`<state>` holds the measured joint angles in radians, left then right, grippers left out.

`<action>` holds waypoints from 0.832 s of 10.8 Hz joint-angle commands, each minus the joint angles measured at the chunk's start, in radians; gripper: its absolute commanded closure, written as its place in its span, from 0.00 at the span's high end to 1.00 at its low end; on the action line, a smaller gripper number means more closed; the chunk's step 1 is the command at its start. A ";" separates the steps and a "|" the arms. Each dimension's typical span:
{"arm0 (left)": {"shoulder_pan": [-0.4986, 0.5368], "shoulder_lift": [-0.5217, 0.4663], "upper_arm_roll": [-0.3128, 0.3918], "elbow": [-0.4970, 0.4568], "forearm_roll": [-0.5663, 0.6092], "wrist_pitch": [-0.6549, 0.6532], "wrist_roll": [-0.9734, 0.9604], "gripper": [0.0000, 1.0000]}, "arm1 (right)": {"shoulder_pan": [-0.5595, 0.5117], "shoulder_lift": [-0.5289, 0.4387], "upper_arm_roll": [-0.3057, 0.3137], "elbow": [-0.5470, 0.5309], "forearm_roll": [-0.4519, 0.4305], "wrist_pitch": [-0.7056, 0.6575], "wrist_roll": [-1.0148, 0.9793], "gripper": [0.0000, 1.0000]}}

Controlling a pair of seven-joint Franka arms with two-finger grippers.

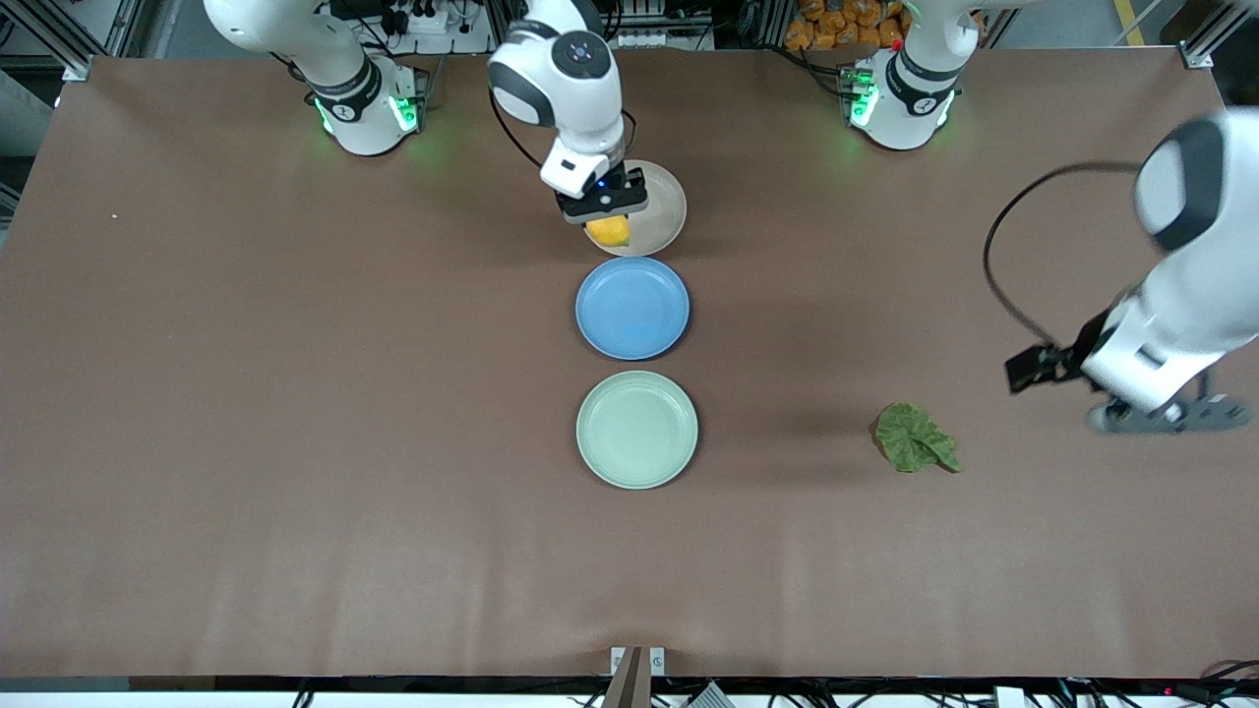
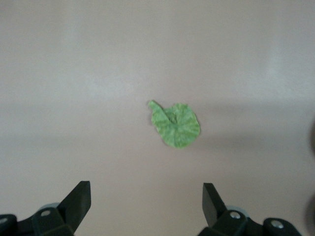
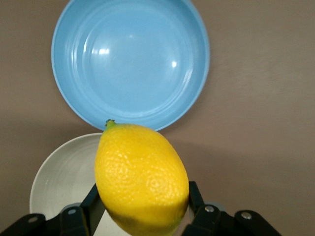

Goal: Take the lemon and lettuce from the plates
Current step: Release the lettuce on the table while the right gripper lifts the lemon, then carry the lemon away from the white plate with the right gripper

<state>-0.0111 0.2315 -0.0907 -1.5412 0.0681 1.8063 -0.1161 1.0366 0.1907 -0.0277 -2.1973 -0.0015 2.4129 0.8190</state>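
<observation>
Over the beige plate, right hand grips the lemon.

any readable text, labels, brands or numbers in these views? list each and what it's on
None readable.
The lemon, lettuce, beige plate, blue plate and mint plate carry no print.
The brown table shows no markings.
Packets above the table's edge: too small to read.

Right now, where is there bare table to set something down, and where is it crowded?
Free: the table toward the right arm's end, and the strip between the mint green plate and the lettuce. Crowded: the plate row, where the right gripper holds the lemon.
</observation>
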 commanded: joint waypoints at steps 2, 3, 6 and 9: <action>0.006 -0.125 -0.026 0.064 0.010 -0.174 0.009 1.00 | -0.093 -0.177 -0.012 -0.015 -0.022 -0.171 0.017 0.00; 0.008 -0.153 -0.027 0.064 0.000 -0.214 0.006 1.00 | -0.105 -0.189 -0.014 -0.012 -0.026 -0.194 0.015 0.00; 0.013 -0.187 -0.014 0.069 -0.040 -0.225 -0.002 1.00 | -0.191 -0.189 -0.012 -0.012 -0.083 -0.232 -0.023 0.00; 0.022 -0.189 -0.014 0.069 -0.039 -0.225 0.009 1.00 | -0.298 -0.200 -0.012 0.072 -0.083 -0.315 -0.151 0.00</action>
<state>0.0002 0.0528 -0.1040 -1.4682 0.0495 1.5909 -0.1163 0.8161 0.0120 -0.0518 -2.1897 -0.0643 2.1761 0.7439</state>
